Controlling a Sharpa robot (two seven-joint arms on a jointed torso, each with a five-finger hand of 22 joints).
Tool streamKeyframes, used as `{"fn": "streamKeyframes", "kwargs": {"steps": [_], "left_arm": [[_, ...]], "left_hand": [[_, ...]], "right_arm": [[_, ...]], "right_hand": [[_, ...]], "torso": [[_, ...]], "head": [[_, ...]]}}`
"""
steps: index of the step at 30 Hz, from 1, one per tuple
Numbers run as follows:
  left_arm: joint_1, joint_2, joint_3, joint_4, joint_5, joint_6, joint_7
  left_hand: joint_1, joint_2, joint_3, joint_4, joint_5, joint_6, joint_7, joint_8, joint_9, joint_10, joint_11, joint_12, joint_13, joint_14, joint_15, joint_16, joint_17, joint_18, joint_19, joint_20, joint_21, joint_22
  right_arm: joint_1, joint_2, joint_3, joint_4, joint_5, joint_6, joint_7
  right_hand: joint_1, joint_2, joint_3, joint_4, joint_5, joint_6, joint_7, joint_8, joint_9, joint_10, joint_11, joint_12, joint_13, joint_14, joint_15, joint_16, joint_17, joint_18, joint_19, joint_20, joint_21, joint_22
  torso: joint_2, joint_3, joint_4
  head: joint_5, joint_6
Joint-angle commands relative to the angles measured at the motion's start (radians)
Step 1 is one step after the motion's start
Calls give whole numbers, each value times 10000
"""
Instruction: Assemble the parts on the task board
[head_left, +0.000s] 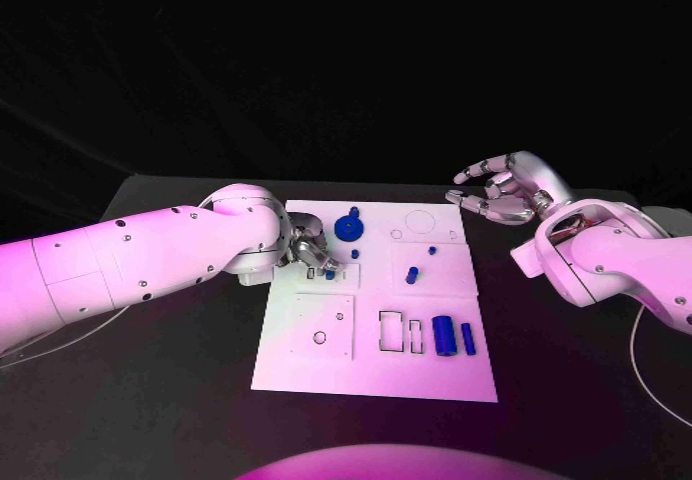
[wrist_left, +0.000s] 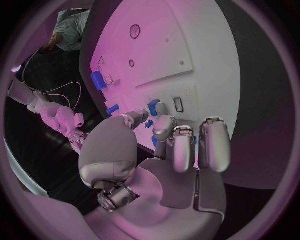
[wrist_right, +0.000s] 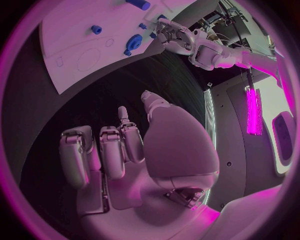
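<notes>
Over the task board (head_left: 372, 375), left hand (head_left: 310, 252) curled.

The task board (head_left: 310, 370) lay mid-worktop (head_left: 144, 420). The left hand (head_left: 310, 250) sat over its left edge; the right hand (head_left: 505, 190) hung beyond its far right corner.

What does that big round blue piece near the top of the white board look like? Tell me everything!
The round blue piece is dark blue and looks like smooth plastic: a flat disc with a small knob poking up from it. It sits on the task board, near its far edge. Beside it is a circle outline drawn on the board. Nothing holds it; the left hand works just in front of it, not touching.
</notes>
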Motion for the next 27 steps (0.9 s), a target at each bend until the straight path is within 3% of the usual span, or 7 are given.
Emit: {"fn": "streamKeyframes", "kwargs": {"steps": [1, 5, 11, 17, 20, 22, 27], "left_arm": [[2, -12, 50, 62, -40, 64, 38], [2, -46, 129, 100, -44, 58, 45], [19, -163, 376, 201, 10, -50, 72], [254, -335, 617, 88, 260, -152, 153], [433, -364, 661, -157, 314, -155, 198], [521, -359, 676, -338, 326, -177, 228], [659, -221, 696, -1022, 265, -208, 305]], "left_hand": [[-55, -25, -67, 21, -34, -35, 41, 6, 16, 33, 0, 35, -6, 1076, -69, 36, 2635, -88, 169, -52, 44, -13], [-50, -31, -89, 29, -34, -39, 41, 6, 20, 28, 1, 30, -13, 1076, -69, 36, 2635, -91, 174, -54, 51, 4], [72, -57, -217, 43, -14, -121, 56, -8, 50, -62, 12, -65, -142, 1076, -62, 36, 2635, -80, 153, -70, 21, -50], [523, -177, -530, 70, 23, -479, 185, -203, 54, -607, 122, -693, -933, 1063, 21, 9, 2589, -7, -5, -25, -219, -459], [750, -252, -772, 208, 21, -752, 367, -678, -238, -940, 278, -1109, -1453, 1037, 147, -42, 2503, 17, -64, 72, -319, -603], [973, -292, -1054, 242, 28, -1006, 593, -1340, -717, -1309, 472, -1605, -2060, 1029, 313, -59, 2475, 26, -88, 210, -369, -660], [1241, -265, -1400, 255, 33, -1117, 779, -1874, -1144, -1947, 644, -2315, -2897, 1010, 466, -96, 2414, 45, -123, 360, -430, -737]], "right_arm": [[-7, -3, 0, 9, -48, -16, 77], [-7, -3, 0, 4, -48, -31, 83], [-9, -5, 0, -17, -48, -43, 92], [-13, 3, 0, -49, -24, -35, 95], [-14, 7, 0, -69, -20, -27, 88], [-14, 9, -1, -82, -18, -21, 85], [-17, 32, -5, -130, -14, 6, 74]], "right_hand": [[-115, 6, -24, 35, -48, 4, -25, 52, -15, -37, -24, -50, 1329, 1060, -49, 55, 2629, -69, 1047, -100, 44, 2634], [-124, 4, -29, 34, -54, 3, -25, 54, -16, -40, -24, -54, 1326, 1060, -49, 55, 2629, -69, 1047, -101, 44, 2634], [-124, 4, -29, 34, -54, 3, -25, 54, -16, -40, -24, -54, 1326, 1060, -49, 55, 2629, -69, 1047, -101, 44, 2634], [-136, 6, -32, 34, -57, 3, -26, 57, -17, -32, -25, -44, 1333, 1060, -49, 55, 2629, -69, 1047, -101, 44, 2634], [-138, 9, -32, 32, -55, 3, -26, 59, -18, -31, -25, -43, 1334, 1060, -50, 55, 2629, -69, 1047, -101, 44, 2634], [-138, 9, -32, 32, -55, 3, -26, 59, -18, -31, -25, -43, 1334, 1060, -50, 55, 2629, -69, 1047, -101, 44, 2634], [-138, 12, -31, 28, -50, 3, -27, 61, -18, -29, -26, -40, 1335, 1060, -50, 55, 2629, -69, 1047, -102, 44, 2634]], "torso": [[4, -1, -4], [4, -4, -7], [-18, 2, -2], [-19, 15, 7], [-30, 20, 20], [-34, 24, 26], [-29, 13, 17]], "head": [[-1, -7], [-9, 1], [-19, 44], [3, 111], [21, 136], [27, 159], [32, 215]]}}
